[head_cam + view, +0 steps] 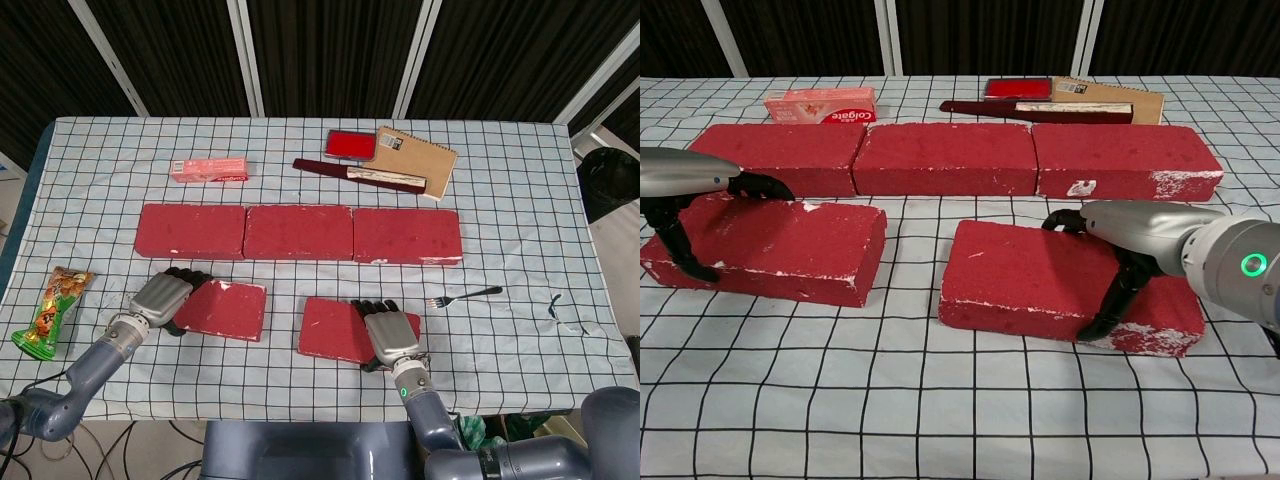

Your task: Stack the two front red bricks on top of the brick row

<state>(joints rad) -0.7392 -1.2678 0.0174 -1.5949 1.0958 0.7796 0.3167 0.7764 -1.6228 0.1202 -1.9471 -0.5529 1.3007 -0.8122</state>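
Three red bricks lie end to end as the brick row across the middle of the table. In front of it lie two more red bricks, both flat on the cloth. My left hand grips the left end of the front left brick, with fingers over its far edge and thumb down its near face. My right hand holds the right end of the front right brick the same way.
Behind the row lie a toothpaste box, a red case, a brown notebook and a dark strip. A fork lies at the right. A snack packet sits near the left edge.
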